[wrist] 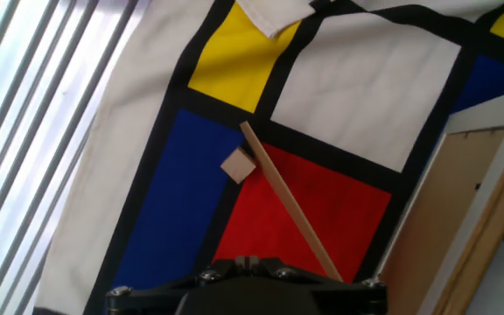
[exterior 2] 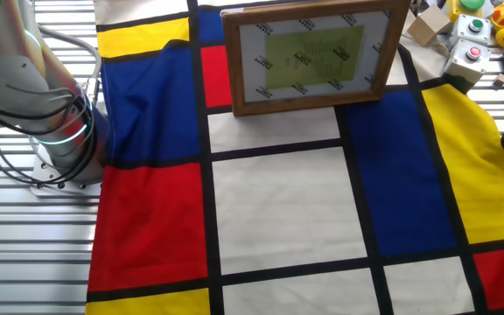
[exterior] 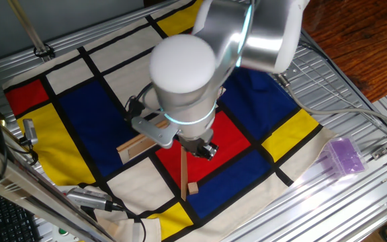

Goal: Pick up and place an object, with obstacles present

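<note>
Wooden block [wrist: 238,164] touching slat [wrist: 289,203] in hand view, pincer state unclear.

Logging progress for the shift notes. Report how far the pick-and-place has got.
Done: nothing yet. The small wooden block lies on the cloth, on the blue patch right beside the thin slat.
In hand: the claw hangs above the red patch near both; its fingers do not show, so their state is unclear.
Left: grasp the block, clear the slat and the wooden picture frame, and place it.

Arm [exterior: 200,60] bent over table; gripper [exterior: 205,149] pointing down; jaws hidden.
</note>
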You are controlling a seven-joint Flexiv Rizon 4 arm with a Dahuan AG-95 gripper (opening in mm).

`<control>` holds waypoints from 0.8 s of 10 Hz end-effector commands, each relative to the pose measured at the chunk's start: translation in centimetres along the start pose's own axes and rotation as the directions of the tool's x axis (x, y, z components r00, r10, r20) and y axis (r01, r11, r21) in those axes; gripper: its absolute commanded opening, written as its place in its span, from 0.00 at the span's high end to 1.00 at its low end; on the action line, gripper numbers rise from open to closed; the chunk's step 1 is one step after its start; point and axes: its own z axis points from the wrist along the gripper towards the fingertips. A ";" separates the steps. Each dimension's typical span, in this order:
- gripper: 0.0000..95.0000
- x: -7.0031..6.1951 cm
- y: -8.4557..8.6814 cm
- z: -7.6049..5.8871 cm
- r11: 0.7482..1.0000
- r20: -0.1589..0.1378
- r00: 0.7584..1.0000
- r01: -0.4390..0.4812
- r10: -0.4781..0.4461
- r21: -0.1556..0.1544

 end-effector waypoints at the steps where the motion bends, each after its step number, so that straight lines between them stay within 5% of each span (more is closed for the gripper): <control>1: 1.00 -0.1 0.0 0.0 0.999 -0.004 0.999 -0.038 0.038 0.023; 5: 1.00 0.2 -0.4 -0.5 0.999 -0.020 0.999 0.028 -0.028 0.015; 8: 1.00 2.2 -4.5 -5.2 0.996 -0.055 0.995 0.088 -0.088 -0.003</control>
